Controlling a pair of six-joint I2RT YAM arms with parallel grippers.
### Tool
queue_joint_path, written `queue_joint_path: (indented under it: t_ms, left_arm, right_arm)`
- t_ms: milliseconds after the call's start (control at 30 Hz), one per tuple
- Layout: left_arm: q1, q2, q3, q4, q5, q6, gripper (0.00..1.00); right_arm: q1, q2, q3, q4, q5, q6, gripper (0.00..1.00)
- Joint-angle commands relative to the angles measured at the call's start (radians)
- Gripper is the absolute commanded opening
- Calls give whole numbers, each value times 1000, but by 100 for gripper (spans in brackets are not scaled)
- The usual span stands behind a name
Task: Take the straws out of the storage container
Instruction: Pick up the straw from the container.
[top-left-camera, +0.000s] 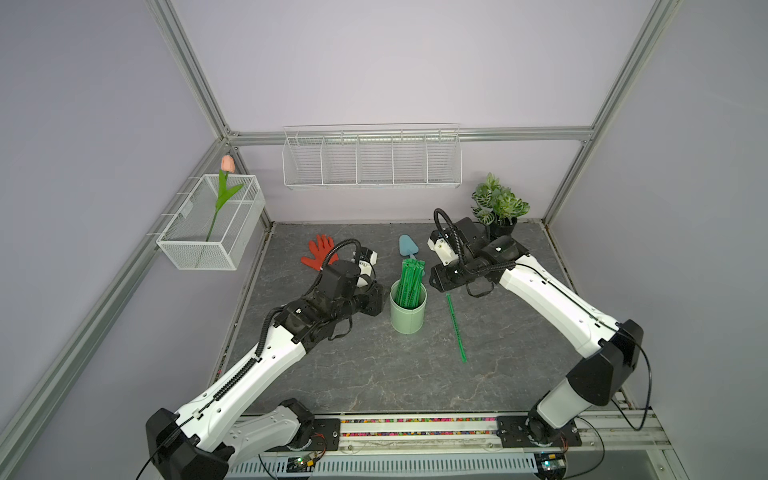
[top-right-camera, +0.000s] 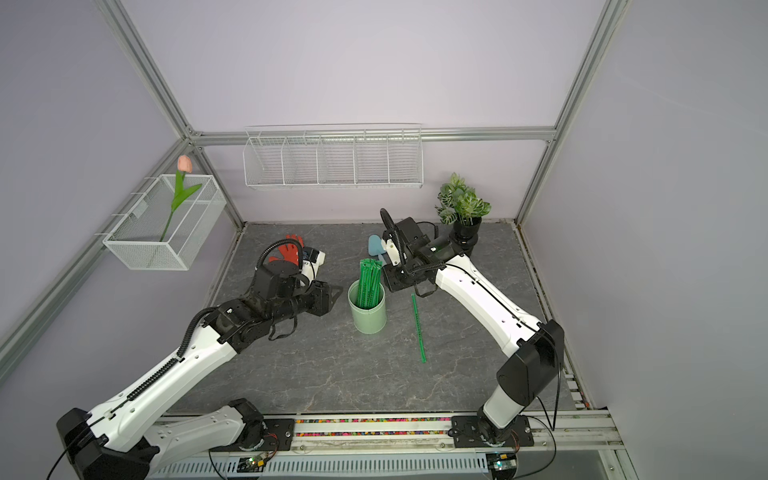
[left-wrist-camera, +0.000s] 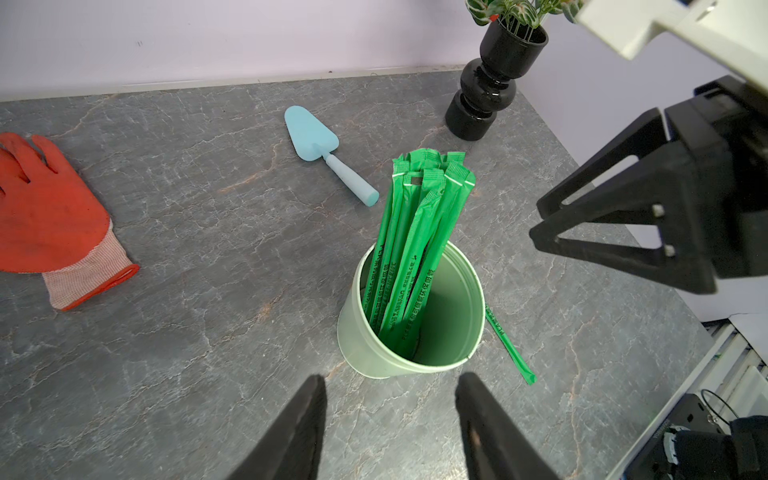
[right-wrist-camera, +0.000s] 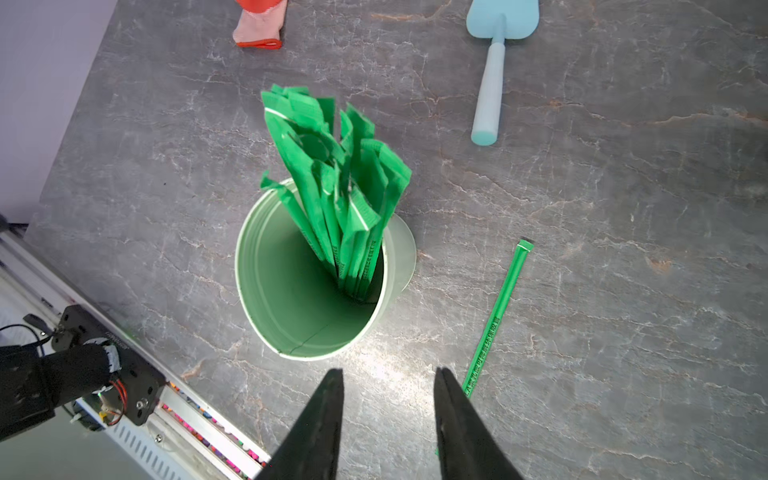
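1. The storage container (top-left-camera: 407, 320) stands upright near the middle of the worktop (top-left-camera: 374, 374). The straws (top-left-camera: 409, 282) in it lean toward the back edge, and one loose straw (top-left-camera: 456, 328) lies beside it.
2. The left hand (left-wrist-camera: 390, 399) and the right hand (right-wrist-camera: 388, 374) are both apart and empty, either side of it.
3. Likely risk: a sideways pull tips the light container, or slick wrappers slip.

A: How's the left claw (left-wrist-camera: 392, 379)?
B: Jaws apart, empty; arm reaches low from seven o'clock toward centre.
A: And the right claw (right-wrist-camera: 389, 371)?
B: Parted too, empty; arm from five o'clock, pointing toward nine.
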Motion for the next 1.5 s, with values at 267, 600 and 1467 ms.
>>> queue_joint_path:
  t_ms: [267, 600, 1467]
  left_arm:
    - [-3, -2, -12, 5, -4, -2, 54]
    - [-3, 11, -7, -1, 0, -1, 54]
    - [-3, 29, 3, -6, 15, 2, 54]
  right_arm:
    - [46, 104, 33, 66, 4, 70, 39]
    - [49, 169, 71, 102, -17, 89, 35]
    - [50, 201, 128, 63, -34, 87, 17]
